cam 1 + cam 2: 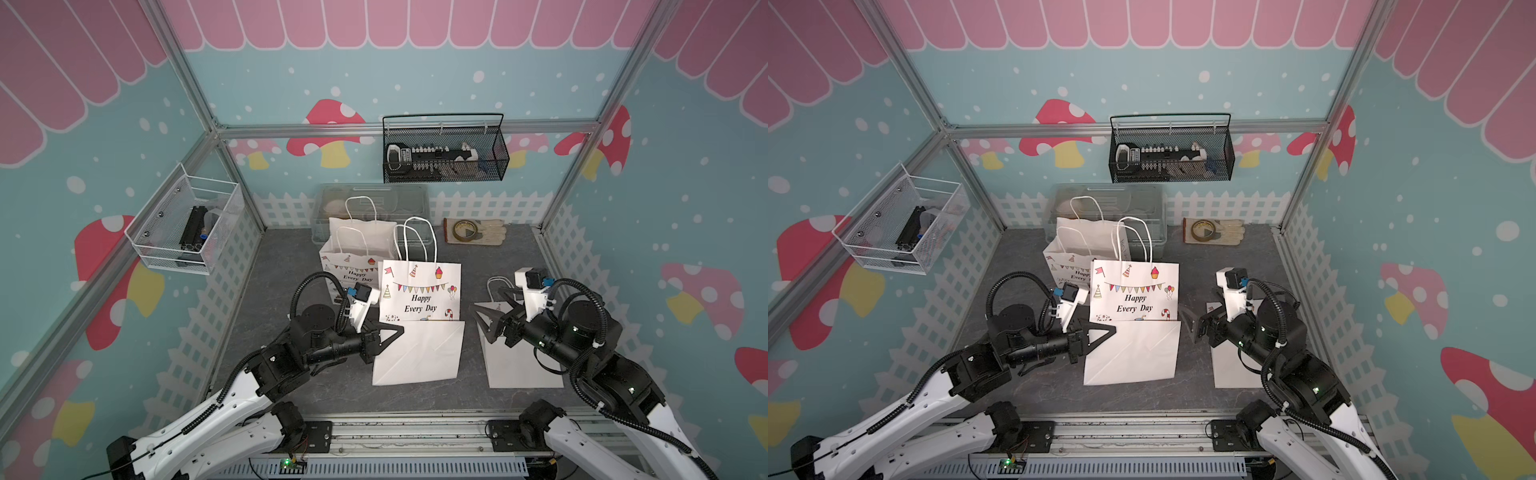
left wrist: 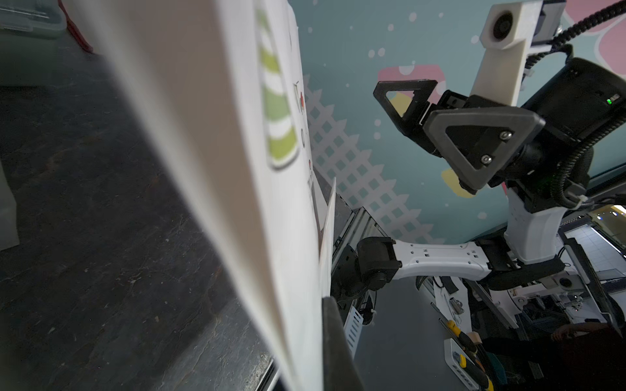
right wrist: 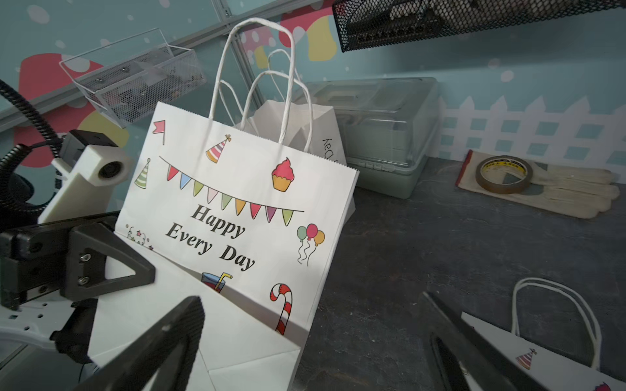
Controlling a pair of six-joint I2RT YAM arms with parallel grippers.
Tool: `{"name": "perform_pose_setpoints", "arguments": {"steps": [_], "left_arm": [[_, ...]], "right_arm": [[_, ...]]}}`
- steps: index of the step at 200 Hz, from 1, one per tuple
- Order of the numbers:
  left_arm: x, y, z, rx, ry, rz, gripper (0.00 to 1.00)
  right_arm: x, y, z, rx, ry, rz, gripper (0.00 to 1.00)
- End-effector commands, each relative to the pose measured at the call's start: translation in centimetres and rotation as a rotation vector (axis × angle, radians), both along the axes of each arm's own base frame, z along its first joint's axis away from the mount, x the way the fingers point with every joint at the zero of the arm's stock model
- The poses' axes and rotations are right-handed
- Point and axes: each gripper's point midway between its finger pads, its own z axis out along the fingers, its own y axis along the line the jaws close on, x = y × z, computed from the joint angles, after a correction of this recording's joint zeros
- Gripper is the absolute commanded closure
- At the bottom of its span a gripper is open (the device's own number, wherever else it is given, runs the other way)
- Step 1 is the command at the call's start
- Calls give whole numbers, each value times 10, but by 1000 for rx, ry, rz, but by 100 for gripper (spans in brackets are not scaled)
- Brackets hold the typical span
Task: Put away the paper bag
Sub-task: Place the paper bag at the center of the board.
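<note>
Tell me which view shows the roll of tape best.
The right wrist view: the roll of tape is large and unblocked there, lying on the glove, its yellow inner label visible. Both top views show it small and distant. The left wrist view misses it.

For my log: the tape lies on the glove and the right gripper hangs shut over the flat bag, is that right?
No: the right gripper hangs open over the flat bag, as the right wrist view shows. The rest holds.
</note>
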Motion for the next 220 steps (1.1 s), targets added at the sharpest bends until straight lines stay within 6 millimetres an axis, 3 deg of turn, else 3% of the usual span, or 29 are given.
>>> {"name": "perform_pose_setpoints", "arguments": {"steps": [1, 36, 83, 121, 175, 220], "left_arm": [[7, -11, 4, 52, -36, 57, 100], [12, -35, -17, 147, -12, 78, 100], [29, -42, -25, 140, 24, 169, 100], [28, -55, -38, 116, 85, 163, 100], [29, -56, -65, 95, 139, 199, 100], [32, -71, -94, 121, 190, 190, 100]], "right_arm": [[5, -19, -10, -18, 12, -113, 1], [-2, -33, 3, -6, -25, -161, 1], [-10, -50, 11, 12, -57, -214, 1], [-14, -61, 15, 42, -83, -258, 1], [-17, -55, 18, 71, -64, -223, 1], [-16, -48, 15, 78, -39, -200, 1]]}}
